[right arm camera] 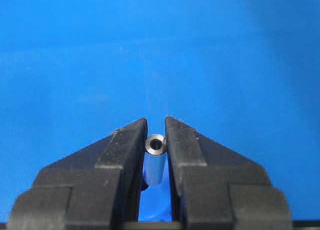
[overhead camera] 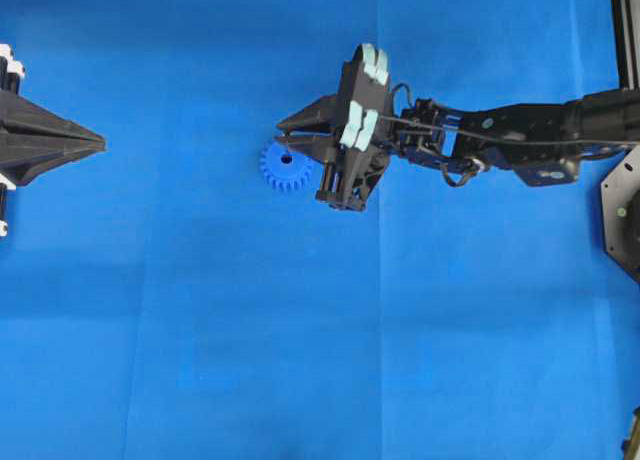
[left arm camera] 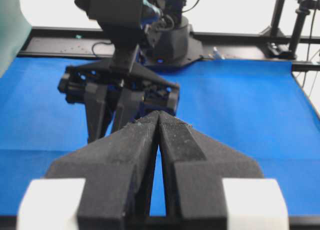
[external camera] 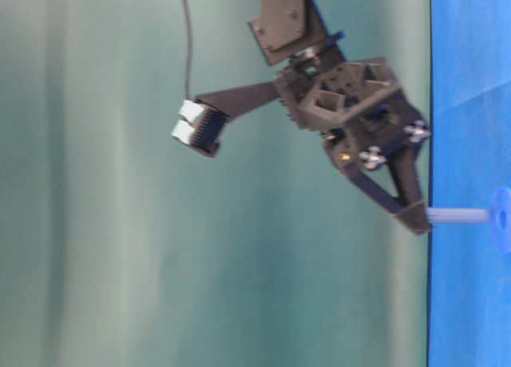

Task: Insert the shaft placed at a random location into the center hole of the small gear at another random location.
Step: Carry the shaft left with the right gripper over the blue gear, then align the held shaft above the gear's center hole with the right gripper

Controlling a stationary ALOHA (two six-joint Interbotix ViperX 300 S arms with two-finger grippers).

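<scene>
The right gripper pinches the shaft near its top; the gear sits just below. Smooth, rigid plastic, likely slippery. The left gripper is closed, empty.

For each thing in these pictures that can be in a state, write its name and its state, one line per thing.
Right tool: shut on the shaft.
Shaft: held upright, its lower end at the small gear.
Small gear: flat on the blue mat.
Left tool: shut, holding nothing.
</scene>
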